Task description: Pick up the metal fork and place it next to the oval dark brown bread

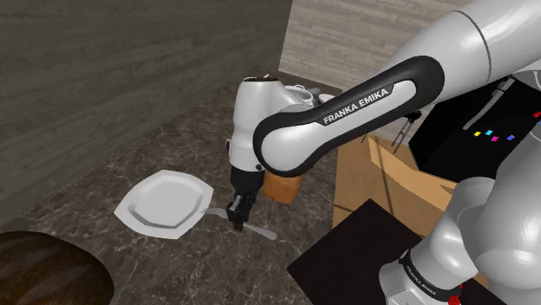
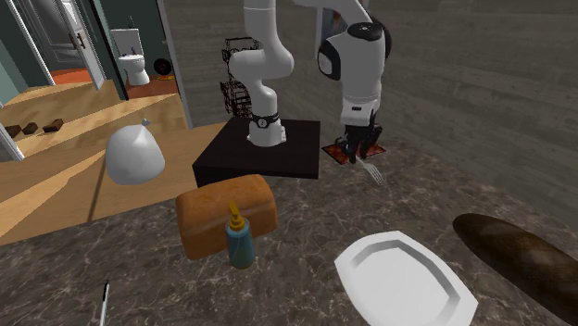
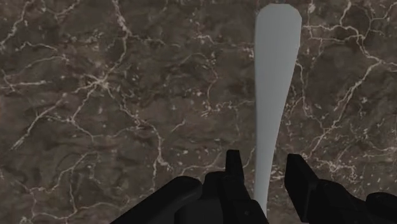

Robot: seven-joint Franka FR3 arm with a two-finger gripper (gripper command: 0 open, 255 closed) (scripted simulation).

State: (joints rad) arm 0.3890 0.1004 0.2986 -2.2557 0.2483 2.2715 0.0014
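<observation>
**A:** Dark brown stone with white veins makes up the marble counter (image 3: 121, 89), which runs under everything else.

**B:** And above it?

**A:** The white robot arm with dark joints (image 1: 347, 113) bends down over the counter from its black stand.

**B:** Where is the bread?

**A:** The long oval dark brown bread (image 2: 519, 255) lies at the edge of the second exterior view's right. In the shoulder view it is in the lower left corner. A tan brick-shaped loaf (image 2: 227, 213) sits elsewhere, just behind the arm's wrist as the shoulder view shows it.

**B:** Anything between bread and arm?

**A:** A white eight-sided plate (image 1: 163, 204) rests flat on the counter, roughly between the dark bread and the hand.

**B:** The hand itself?

**A:** The all-black two-finger gripper (image 1: 236, 215) points straight down, low over the counter. Its fingers stand apart, one on each side of the fork's handle, with a thin gap showing on both sides.

**B:** So the fork?

**A:** The slim grey metal fork (image 3: 277, 83) lies on the counter just beside the plate, well apart from the dark bread.
</observation>
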